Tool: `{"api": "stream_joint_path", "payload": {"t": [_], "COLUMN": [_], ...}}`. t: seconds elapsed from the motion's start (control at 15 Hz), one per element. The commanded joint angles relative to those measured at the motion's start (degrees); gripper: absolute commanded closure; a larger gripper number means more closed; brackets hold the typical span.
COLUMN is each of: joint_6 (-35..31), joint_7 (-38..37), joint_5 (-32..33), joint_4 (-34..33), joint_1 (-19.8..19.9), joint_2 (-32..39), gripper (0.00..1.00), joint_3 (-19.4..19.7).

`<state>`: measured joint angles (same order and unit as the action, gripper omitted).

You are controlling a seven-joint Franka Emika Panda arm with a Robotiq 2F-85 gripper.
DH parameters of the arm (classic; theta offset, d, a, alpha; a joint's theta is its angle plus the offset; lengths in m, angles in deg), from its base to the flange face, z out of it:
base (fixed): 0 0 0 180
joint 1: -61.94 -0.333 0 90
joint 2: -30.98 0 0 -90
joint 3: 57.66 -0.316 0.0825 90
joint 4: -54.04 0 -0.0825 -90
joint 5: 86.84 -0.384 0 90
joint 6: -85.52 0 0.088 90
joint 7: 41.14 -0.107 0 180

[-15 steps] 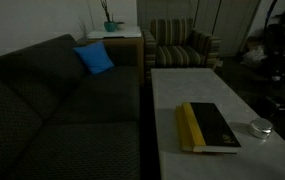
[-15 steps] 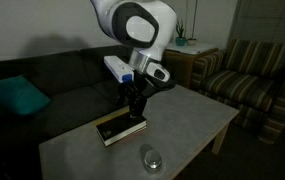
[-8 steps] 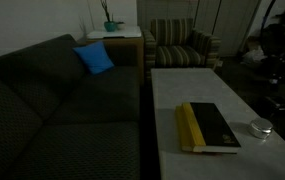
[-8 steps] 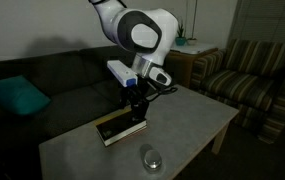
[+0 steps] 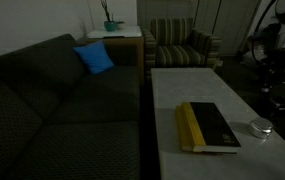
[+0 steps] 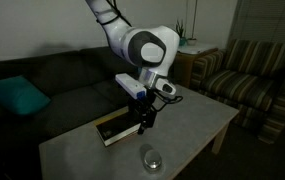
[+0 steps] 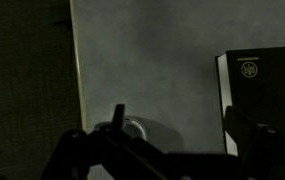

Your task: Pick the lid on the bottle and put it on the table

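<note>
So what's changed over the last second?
The gripper moved from over the book toward the bottle and dropped slightly; it has grasped nothing. The book, the bottle and the lid on it stayed put.

All views are dim, grainy and soft. The long white-topped desk (image 5: 182, 85) reads dull grey, the dark fabric sofa (image 5: 52, 110) loses its detail, and the wrist view's gripper (image 7: 176, 125) is a blurred black silhouette.

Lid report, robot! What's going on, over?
Jaws open, empty, above table near book. Lid on bottle, untouched. Book beside, not blocking.
</note>
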<state>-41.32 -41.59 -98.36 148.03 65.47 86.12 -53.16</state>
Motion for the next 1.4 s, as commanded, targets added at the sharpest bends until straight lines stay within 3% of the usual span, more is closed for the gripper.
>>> {"api": "stream_joint_path", "payload": {"t": [0.0,0.93,1.07,1.33], "joint_6": [1.92,13.68,11.81,11.49], "joint_7": [-1.32,-1.81,-1.79,-2.9], "joint_5": [2.31,2.97,2.83,1.73], "joint_4": [-10.03,-38.01,-34.74,-36.05], "joint_1": [1.53,6.81,7.14,7.97], "joint_2": [8.71,31.74,29.42,29.29], "gripper": [0.0,0.0,0.0,0.0], "joint_3": [-0.62,-0.8,-1.11,-1.78]}}
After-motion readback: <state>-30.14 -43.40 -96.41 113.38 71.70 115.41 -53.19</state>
